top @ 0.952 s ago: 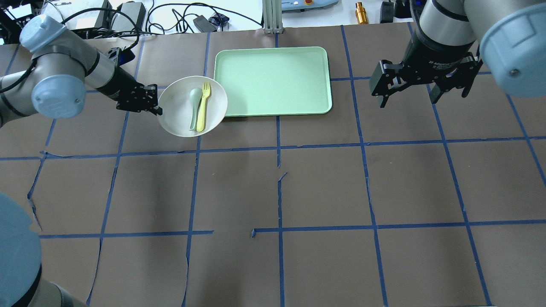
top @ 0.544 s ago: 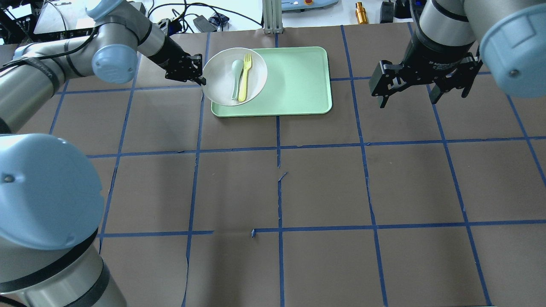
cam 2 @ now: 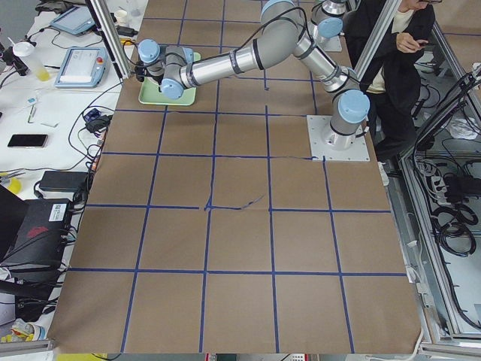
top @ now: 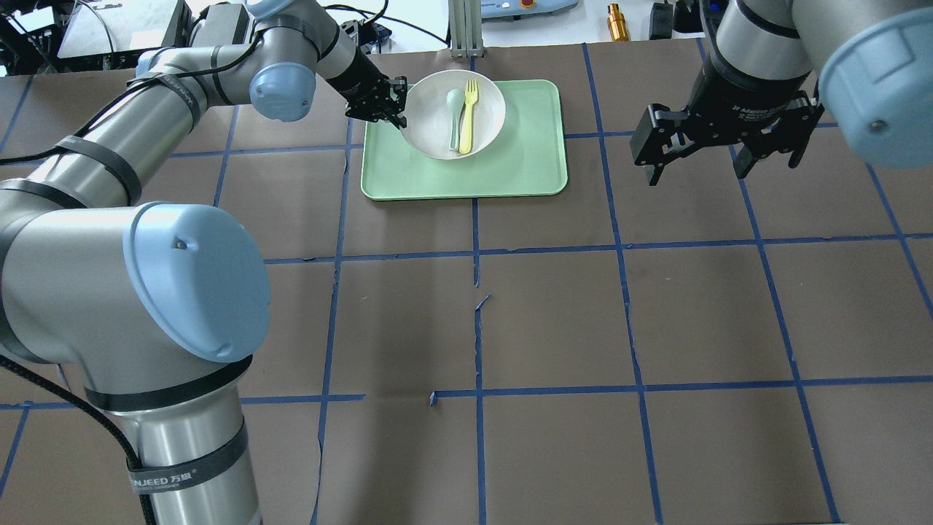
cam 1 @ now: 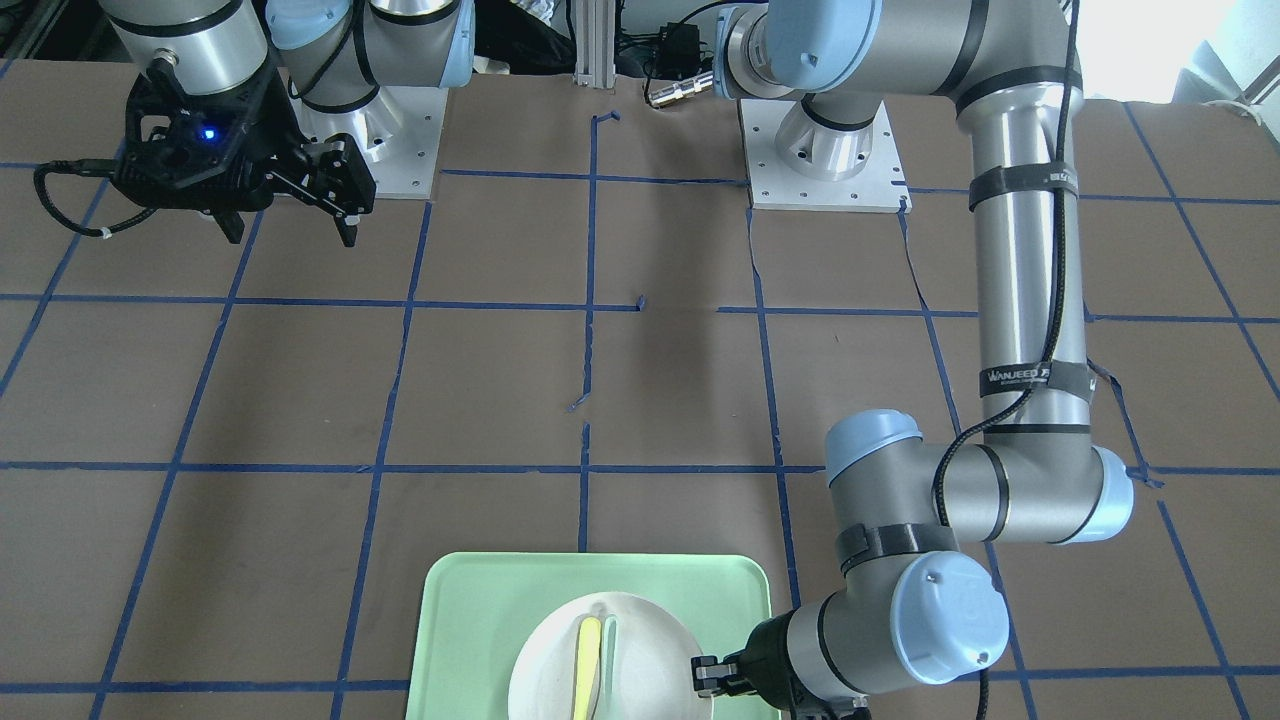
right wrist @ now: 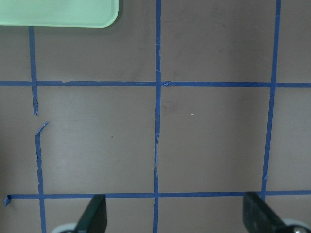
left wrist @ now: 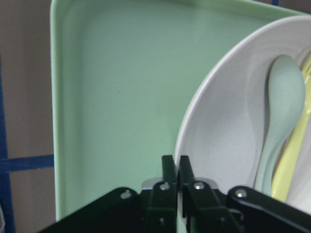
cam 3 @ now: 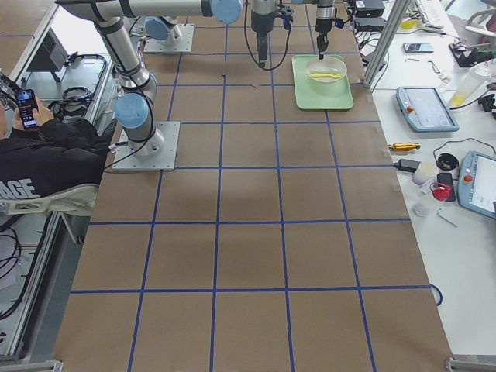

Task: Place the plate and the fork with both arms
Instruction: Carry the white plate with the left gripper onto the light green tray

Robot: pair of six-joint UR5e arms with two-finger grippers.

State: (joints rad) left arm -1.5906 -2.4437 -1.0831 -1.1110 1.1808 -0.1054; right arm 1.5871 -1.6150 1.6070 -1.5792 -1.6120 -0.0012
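My left pincer (left wrist: 175,162) is pinched together on the rim of the plate (top: 428,120), at the plate's left side. In my wrist view only the two fingertips show, with the rim between them. The plate is over the far half of the tray (top: 510,164), its far edge past the tray's rim. I cannot tell whether it rests on the tray or hangs above it. The fork (top: 468,117) lies in the plate, just to the right of the spoon (top: 454,120); my wrist view cuts part of it off. The front view crops the plate at the bottom. My right pincer (top: 698,173) hangs spread wide apart, holding nothing, over the table (top: 554,313), well apart from the tray.
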